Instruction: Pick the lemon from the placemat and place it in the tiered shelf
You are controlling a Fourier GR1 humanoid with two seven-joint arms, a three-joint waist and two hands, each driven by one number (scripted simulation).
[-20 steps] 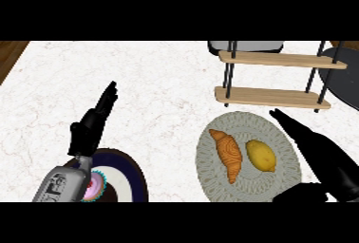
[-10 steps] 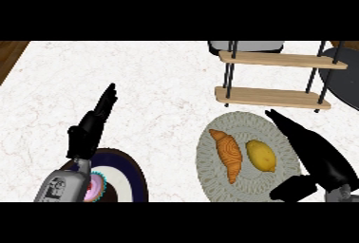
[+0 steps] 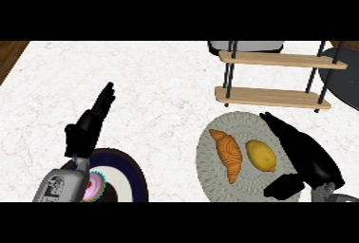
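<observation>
The black right hand (image 3: 305,152), released, lies just beside the yellow oval lemon (image 3: 262,155) on the round grey woven placemat (image 3: 209,173). The left hand (image 3: 88,126) rests open

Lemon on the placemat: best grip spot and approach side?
Take the lemon across its narrow middle, from above and from its right. It lies flat on the placemat, long axis running roughly away from the robot, and the croissant lies close on its left. The open right hand hovers on its right.

The left hand (image 3: 85,129) and right hand (image 3: 306,154) are finished in plain black. Just behind the left hand, a grey, boxy forearm (image 3: 61,186) with dark insets is seen.
</observation>
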